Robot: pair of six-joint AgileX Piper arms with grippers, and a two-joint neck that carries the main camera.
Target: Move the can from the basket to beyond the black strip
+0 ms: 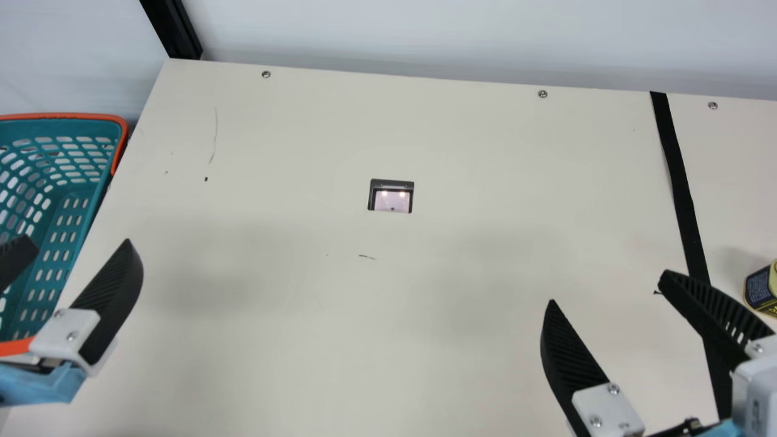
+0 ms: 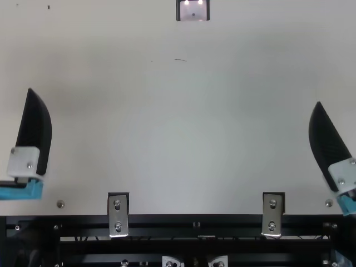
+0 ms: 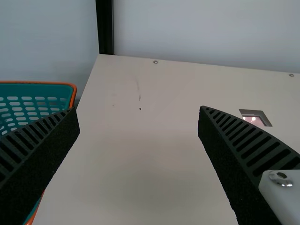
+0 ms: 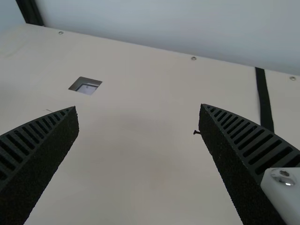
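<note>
Dark blue and yellow, the can (image 1: 761, 290) is resting beyond the black strip (image 1: 680, 182), to the right of the nearer right gripper (image 1: 607, 287). Both this and the left gripper (image 1: 78, 243), by the basket (image 1: 67, 115), are keeping fingers apart; apparently, no further transfer is pending.

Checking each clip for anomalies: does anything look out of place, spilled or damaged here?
Nothing looks spilled. The table has a thin line, a dark speck and a short mark, odd on the plain surface but probably just wear. The can sits beyond the strip, as the task wants.
</note>
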